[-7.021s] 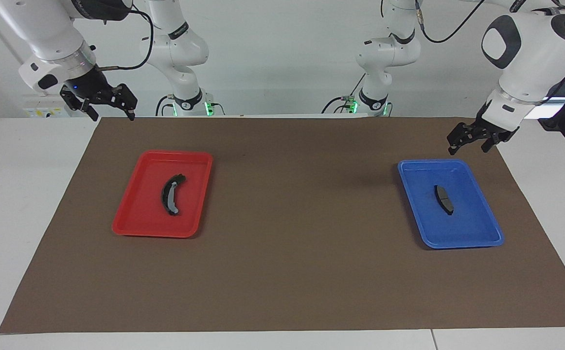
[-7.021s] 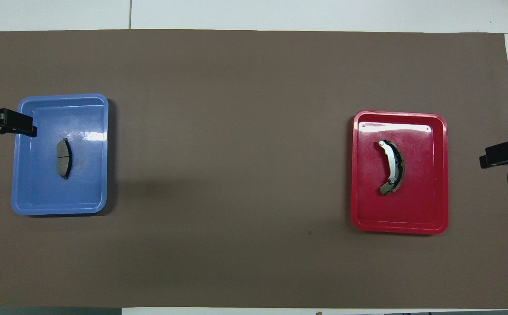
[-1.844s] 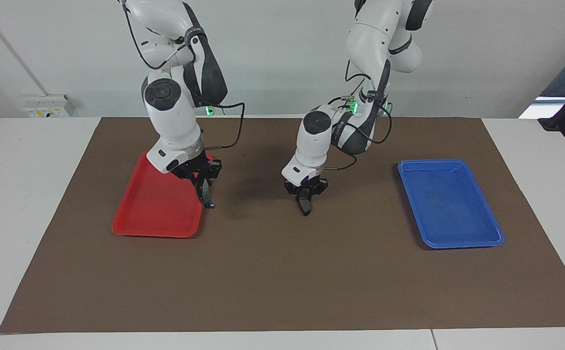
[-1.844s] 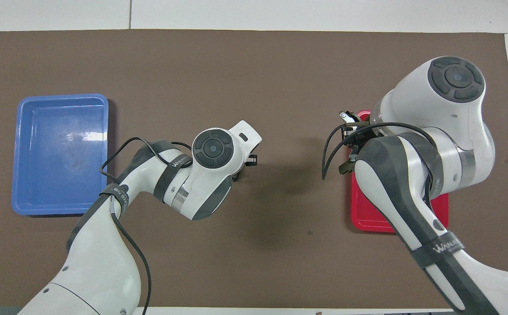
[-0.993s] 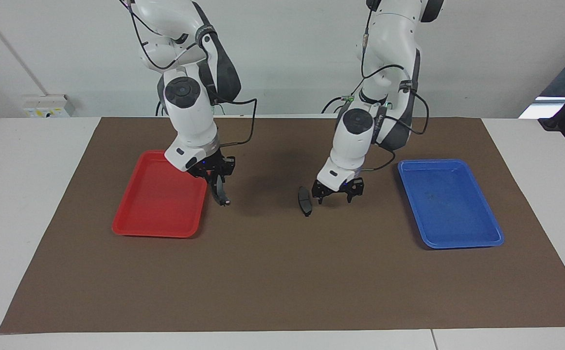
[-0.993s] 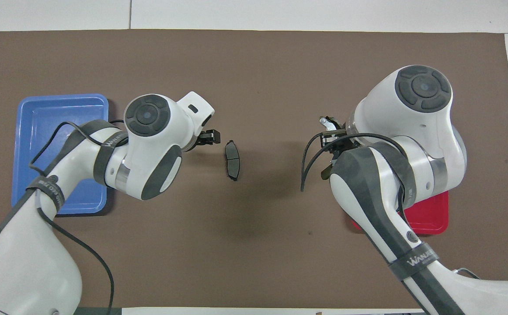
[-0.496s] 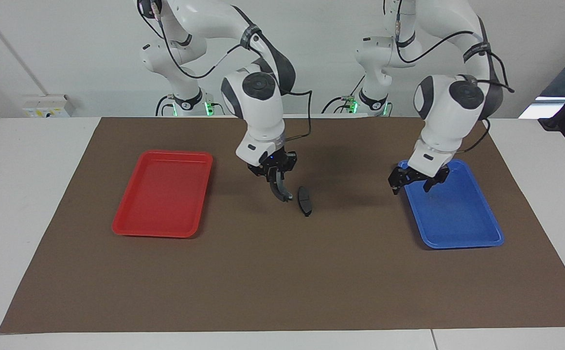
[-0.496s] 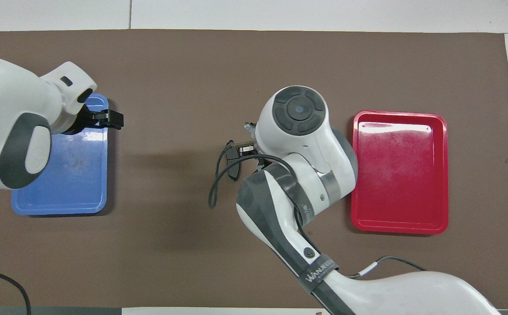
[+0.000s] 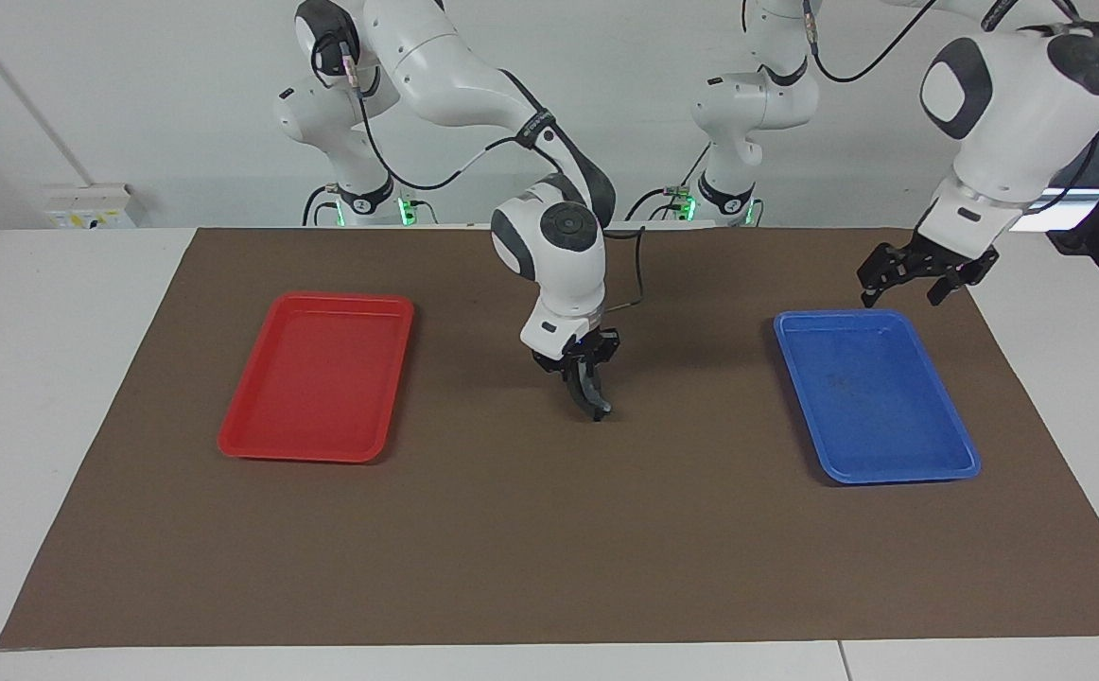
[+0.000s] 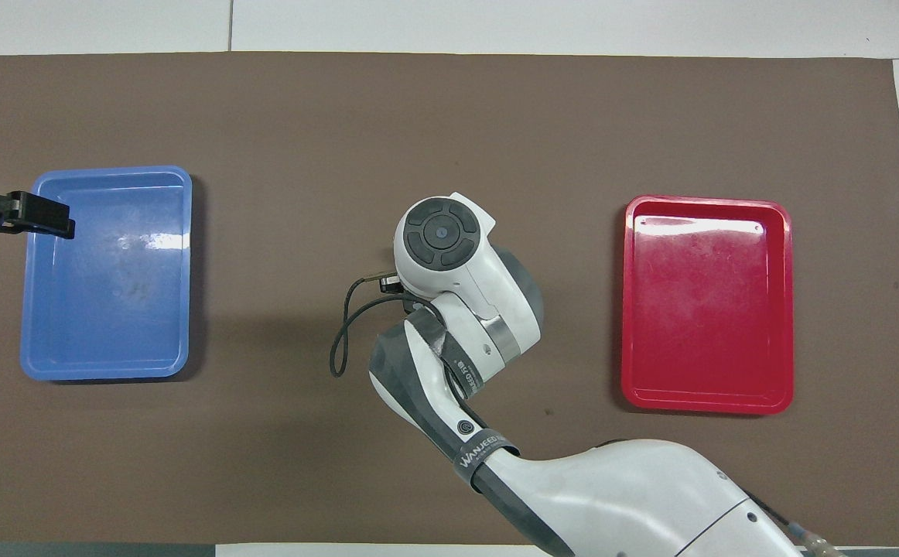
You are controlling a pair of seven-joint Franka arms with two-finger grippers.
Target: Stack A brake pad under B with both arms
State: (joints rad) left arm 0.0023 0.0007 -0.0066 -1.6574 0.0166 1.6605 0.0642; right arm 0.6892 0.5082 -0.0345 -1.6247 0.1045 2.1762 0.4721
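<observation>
You are looking at a white table [image 9: 39, 397] that is carrying a wide brown mat [image 9: 512, 549]. The right arm [image 9: 549, 246] is reaching in over the middle of the mat, and in the overhead view its wrist is covering everything below it. The left arm [image 9: 1013, 104] is still drawing back, held high at its own end of the table. A red tray [image 9: 313, 378] is lying toward the right arm's end and a blue tray [image 9: 876, 397] toward the left arm's end, well apart, with nothing lying in either. The right gripper [image 9: 588, 376] is pointing down over the mat's middle, its fingers pressed together on B [image 9: 596, 401], which is hanging curved below them with its lower end down at the mat; you cannot tell whether it is touching. The A brake pad is hiding under that gripper and B, and neither view is showing it apart from them. The left gripper [image 9: 918, 282] is hovering with its fingers spread wide and holding nothing, over the blue tray's outer edge.
</observation>
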